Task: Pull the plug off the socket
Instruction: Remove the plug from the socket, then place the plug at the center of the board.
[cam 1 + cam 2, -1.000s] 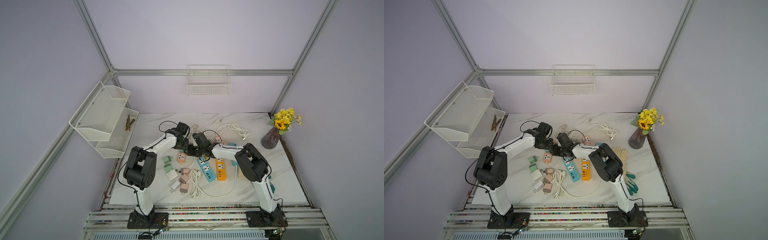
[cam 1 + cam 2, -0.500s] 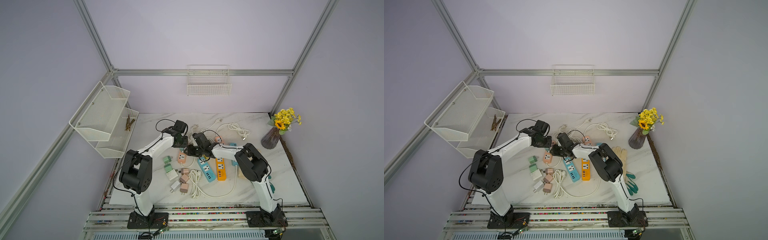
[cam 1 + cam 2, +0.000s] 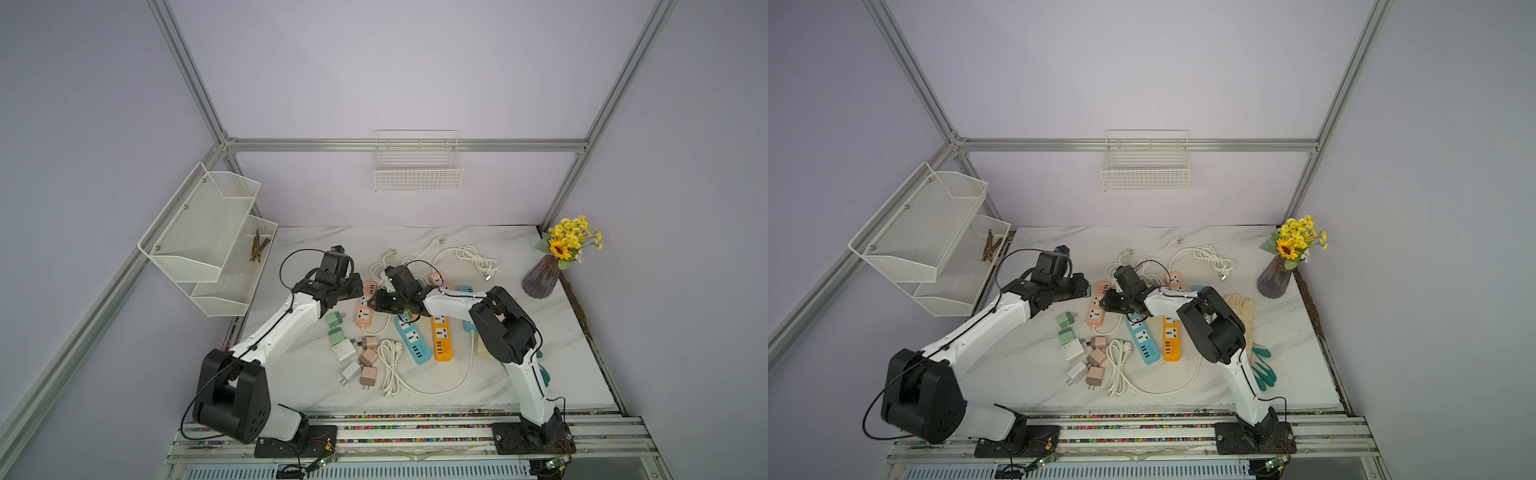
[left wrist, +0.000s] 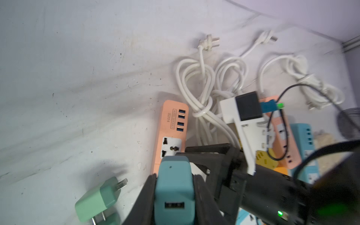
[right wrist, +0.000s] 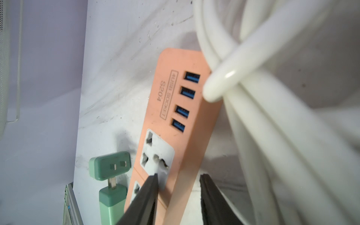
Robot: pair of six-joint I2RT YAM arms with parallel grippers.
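Plug (image 4: 173, 175) sits clamped in the left tool (image 4: 175, 202), jaws closed on its two sides, up in the air to the left of the strip (image 4: 171, 124). Its prongs are hidden, but the socket (image 4: 171, 149) we can see is empty, so we judge it already out. Right tool (image 5: 178, 176) is partly open, straddling the strip's edge: one finger over the socket face, the other beside the side wall with tabletop (image 4: 78, 78) showing between, so no pinch that we can see. To do this well, we'd draw the plug straight along the prong line without twisting and press the strip flat so it doesn't lift. We'd then carry the plug clear of the cords (image 5: 272, 116) and set it down near the green chargers (image 4: 99, 198). The plug is a smooth matte teal plastic box with rounded edges and a USB port in its back. The strip is a peach plastic bar with four blue ports and a white socket plate. Cords are glossy, round and knotted, and the tabletop is scuffed white marble-look.
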